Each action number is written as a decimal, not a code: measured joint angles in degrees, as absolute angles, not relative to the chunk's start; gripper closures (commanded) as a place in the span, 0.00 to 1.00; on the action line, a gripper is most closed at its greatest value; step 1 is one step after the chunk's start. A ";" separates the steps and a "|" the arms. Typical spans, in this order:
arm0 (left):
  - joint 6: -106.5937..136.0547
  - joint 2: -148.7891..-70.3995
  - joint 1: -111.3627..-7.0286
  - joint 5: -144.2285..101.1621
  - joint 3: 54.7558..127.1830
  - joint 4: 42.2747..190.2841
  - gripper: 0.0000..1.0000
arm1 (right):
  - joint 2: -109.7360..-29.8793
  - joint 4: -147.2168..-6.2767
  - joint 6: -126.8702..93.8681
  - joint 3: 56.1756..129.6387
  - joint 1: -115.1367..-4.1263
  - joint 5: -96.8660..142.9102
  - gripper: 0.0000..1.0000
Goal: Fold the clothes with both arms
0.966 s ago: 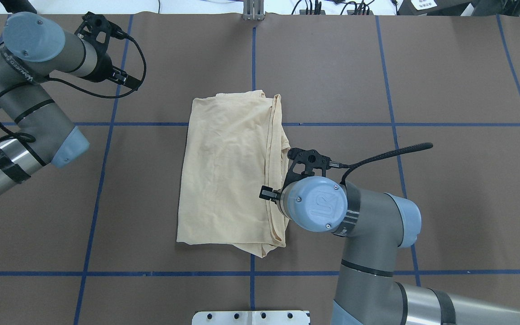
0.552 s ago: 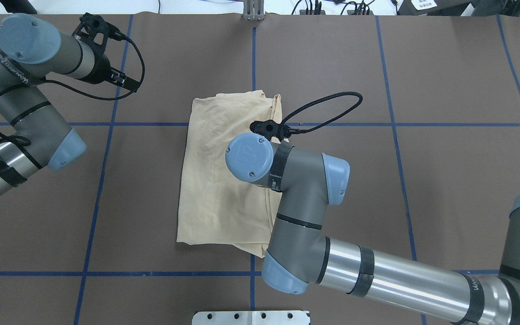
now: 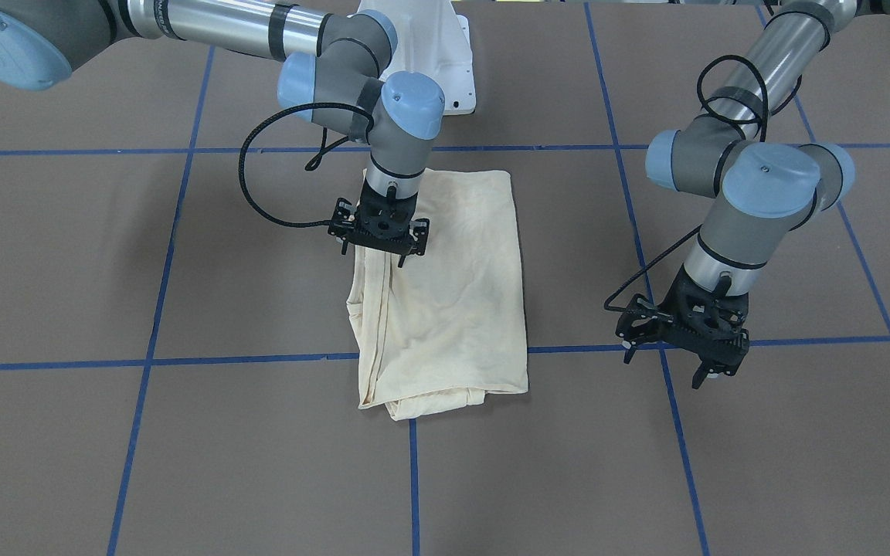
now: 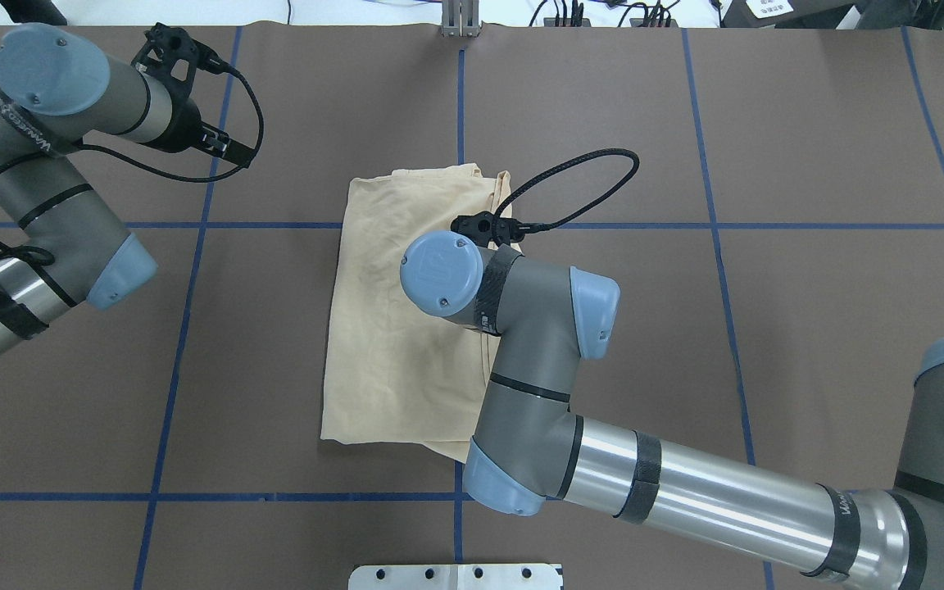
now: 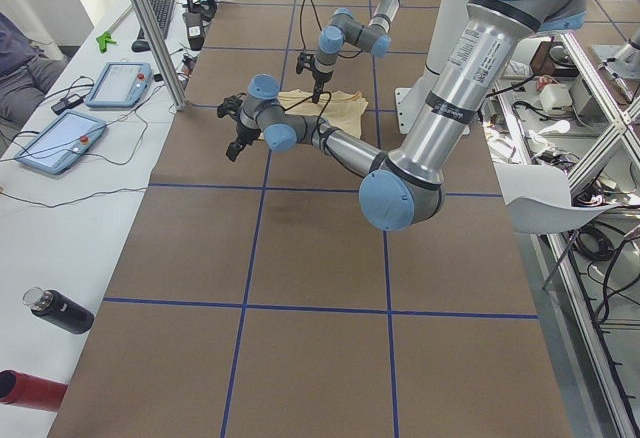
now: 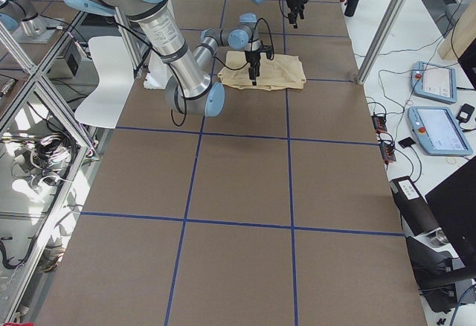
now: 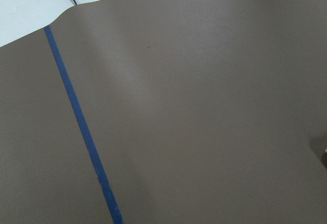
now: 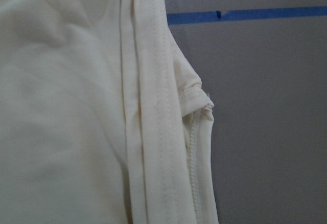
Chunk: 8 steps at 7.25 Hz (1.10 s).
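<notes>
The pale cream-yellow shirt [image 3: 453,293] lies folded lengthwise into a long rectangle at the table's middle [image 4: 390,328], print and collar hidden. My right gripper [image 3: 375,251] points down, low over the shirt's layered long edge near its far half, jaws spread and empty. From overhead only its black mount [image 4: 484,228] shows past the wrist. The right wrist view shows that stitched edge [image 8: 168,132] with no fingers in sight. My left gripper [image 3: 665,363] hangs open and empty over bare table well off to the shirt's side, also seen overhead [image 4: 197,123].
Brown table cover with a blue tape grid [image 4: 460,115]. The right arm's forearm [image 4: 685,492] crosses over the shirt's near right corner. The white pedestal base [image 3: 456,69] stands on the near side of the shirt. Tablets [image 5: 60,138] and bottles [image 5: 60,313] lie along the operators' side.
My right arm has swung from beside the shirt's right edge at mid-length to over its far part, wrist turned, then eased slightly further left. My left arm has barely moved.
</notes>
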<state>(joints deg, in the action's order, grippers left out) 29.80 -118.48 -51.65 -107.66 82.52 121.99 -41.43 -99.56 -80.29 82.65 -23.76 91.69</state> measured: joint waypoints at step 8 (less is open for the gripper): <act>29.80 -118.50 -51.48 -107.75 82.61 121.97 0.00 | -42.57 -108.08 -73.71 84.21 -25.26 91.55 0.00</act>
